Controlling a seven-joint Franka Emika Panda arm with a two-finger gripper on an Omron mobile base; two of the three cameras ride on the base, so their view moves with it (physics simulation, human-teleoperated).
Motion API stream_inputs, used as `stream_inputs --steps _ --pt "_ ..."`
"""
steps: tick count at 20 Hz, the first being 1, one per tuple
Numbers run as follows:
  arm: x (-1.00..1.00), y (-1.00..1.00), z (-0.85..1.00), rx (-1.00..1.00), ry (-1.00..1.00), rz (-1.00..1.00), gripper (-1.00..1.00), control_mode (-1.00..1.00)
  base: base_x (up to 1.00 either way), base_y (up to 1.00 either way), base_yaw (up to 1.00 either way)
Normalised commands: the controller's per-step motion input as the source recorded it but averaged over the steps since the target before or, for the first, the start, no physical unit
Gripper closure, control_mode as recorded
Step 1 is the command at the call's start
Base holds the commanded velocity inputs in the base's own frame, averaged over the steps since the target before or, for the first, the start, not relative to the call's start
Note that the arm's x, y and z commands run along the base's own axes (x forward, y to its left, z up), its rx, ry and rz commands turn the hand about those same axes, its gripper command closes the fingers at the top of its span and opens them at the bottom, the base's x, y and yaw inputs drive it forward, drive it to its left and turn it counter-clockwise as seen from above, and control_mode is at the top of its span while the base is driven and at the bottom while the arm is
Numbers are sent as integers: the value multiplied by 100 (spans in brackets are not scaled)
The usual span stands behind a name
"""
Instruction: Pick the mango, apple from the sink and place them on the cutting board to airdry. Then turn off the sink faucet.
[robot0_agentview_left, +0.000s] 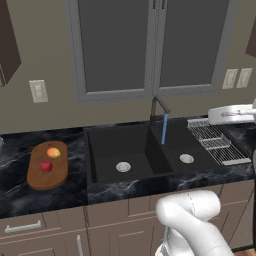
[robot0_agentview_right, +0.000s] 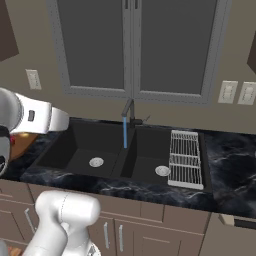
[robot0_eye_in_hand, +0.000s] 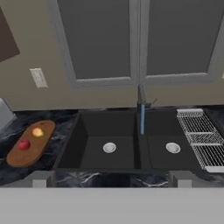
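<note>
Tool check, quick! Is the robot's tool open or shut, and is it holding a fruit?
Tool: open, holding nothing. The mango and apple sit on the cutting board.

Black marbled countertop (robot0_agentview_left: 20, 150) runs along the wall. Wire dish rack (robot0_agentview_left: 217, 141), silver, sits over the right side of the sink; in the right base view the rack (robot0_agentview_right: 185, 159) lies flat, long side running front to back. Grey-framed window (robot0_agentview_left: 152, 45) with two dark panes above, centre post between them. Beige wall behind. White outlet plate (robot0_agentview_left: 38, 91) left of the window, two white switch plates (robot0_agentview_right: 238, 92) side by side right of it. Dark upper cabinet corner (robot0_agentview_left: 7, 45) at far left. Beige lower cabinets (robot0_agentview_left: 40, 227) below, drawer with a silver bar handle (robot0_agentview_left: 22, 226).
</note>
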Motion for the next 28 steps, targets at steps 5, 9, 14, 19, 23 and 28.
stream_inputs --steps 5,9,14,19,23,28 --pt "-10 -35 0 -14 0 -10 -100 -100 0 0 0" --pt "-2 -28 0 -6 0 -11 -100 -100 0 0 0" --pt "1 -28 0 0 9 -5 -100 -100 0 0 0" --pt "0 -11 -11 0 1 0 -100 -100 0 0 0" --pt "0 -7 -23 0 0 0 -100 -100 0 0 0" --pt "0 -6 -29 0 0 0 -100 -100 0 0 0"
